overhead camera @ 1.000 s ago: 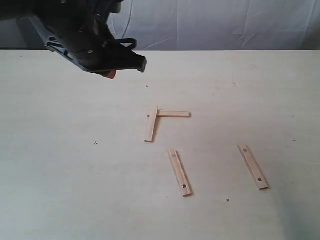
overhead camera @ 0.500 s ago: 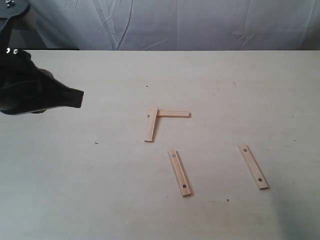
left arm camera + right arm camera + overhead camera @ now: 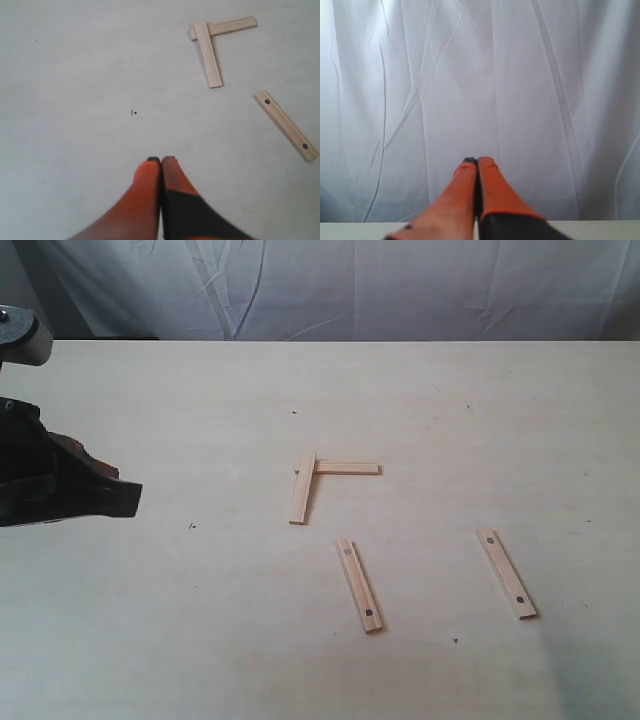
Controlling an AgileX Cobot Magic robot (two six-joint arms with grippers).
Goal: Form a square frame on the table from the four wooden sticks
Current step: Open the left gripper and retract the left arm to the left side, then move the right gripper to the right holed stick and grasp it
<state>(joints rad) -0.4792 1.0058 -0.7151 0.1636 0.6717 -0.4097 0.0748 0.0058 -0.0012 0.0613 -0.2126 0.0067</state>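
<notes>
Leftward my left gripper (image 3: 161,161) has retreated, fingers together. My right gripper (image 3: 477,160) is likewise pinched together.

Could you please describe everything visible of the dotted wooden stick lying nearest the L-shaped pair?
The short flat strip of pale wood has a small dark dot near each end. It lies flat and slanted on the pale cream table, untouched, apart from the two overlapping pale sticks and the other dotted stick.
</notes>
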